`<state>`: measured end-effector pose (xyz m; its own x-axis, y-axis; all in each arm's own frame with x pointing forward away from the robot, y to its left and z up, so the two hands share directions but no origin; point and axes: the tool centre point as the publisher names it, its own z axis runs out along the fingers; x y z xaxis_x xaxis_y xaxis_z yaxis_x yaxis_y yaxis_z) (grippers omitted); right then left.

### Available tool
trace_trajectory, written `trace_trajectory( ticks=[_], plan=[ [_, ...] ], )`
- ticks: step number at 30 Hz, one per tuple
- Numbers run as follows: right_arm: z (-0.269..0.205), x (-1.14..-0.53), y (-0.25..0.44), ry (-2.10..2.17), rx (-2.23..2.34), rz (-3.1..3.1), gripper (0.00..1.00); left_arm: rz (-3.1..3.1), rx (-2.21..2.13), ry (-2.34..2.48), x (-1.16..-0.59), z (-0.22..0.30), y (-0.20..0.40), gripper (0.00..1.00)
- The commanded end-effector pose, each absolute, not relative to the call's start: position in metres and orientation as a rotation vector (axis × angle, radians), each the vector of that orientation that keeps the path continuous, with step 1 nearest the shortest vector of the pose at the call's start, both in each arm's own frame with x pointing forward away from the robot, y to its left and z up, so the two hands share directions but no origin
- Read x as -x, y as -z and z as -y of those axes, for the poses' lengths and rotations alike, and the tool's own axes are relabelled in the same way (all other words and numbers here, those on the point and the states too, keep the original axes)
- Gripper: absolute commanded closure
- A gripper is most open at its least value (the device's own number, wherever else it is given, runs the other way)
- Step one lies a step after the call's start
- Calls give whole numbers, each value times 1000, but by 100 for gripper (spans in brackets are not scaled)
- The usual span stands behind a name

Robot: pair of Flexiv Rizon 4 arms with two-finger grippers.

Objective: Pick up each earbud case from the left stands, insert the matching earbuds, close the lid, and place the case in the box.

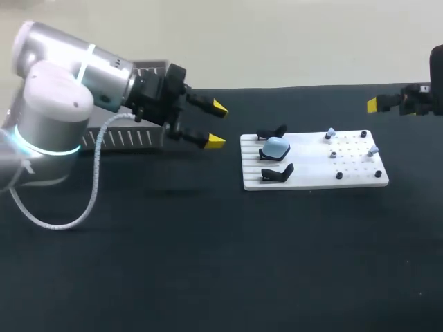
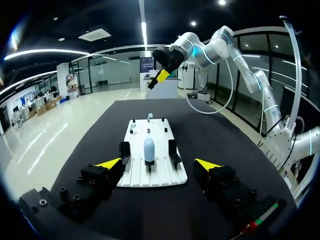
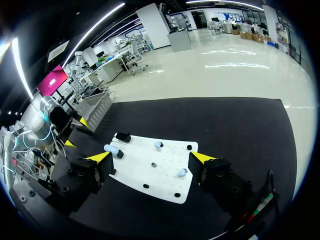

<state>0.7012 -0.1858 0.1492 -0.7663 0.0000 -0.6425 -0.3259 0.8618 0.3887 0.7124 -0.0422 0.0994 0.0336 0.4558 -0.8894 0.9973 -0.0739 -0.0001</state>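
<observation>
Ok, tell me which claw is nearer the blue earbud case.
Left. The left claw is just off the white board, facing the earbud case; the right claw is beyond the board's opposite end.

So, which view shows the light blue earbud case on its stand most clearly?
The head view: the earbud case shows in full outline on the white board. The left wrist view shows it end-on, narrow; the right wrist view shows it small, at the board's far end.

The table point(image 1: 208, 263) is black and matte beneath the left pincer point(image 2: 157, 164); ahead of it a glossy pale floor point(image 2: 45, 135) meets glass walls point(image 2: 110, 72); strip lights point(image 2: 144, 30) run overhead; beyond the right pincer point(image 3: 150, 157) the floor gleams.
</observation>
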Motion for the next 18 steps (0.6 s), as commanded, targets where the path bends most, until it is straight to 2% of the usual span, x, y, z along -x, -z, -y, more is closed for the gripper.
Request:
trace_trajectory(
  ticks=[1, 18],
  plan=[
    [186, -701, -150, -643, 235, -2372, 0, -1516, -1615, 989, -709, 53, -90, 0],
    [186, -701, -150, -643, 235, -2372, 0, -1551, -1619, 1017, -703, 79, -64, 0]
  ],
)
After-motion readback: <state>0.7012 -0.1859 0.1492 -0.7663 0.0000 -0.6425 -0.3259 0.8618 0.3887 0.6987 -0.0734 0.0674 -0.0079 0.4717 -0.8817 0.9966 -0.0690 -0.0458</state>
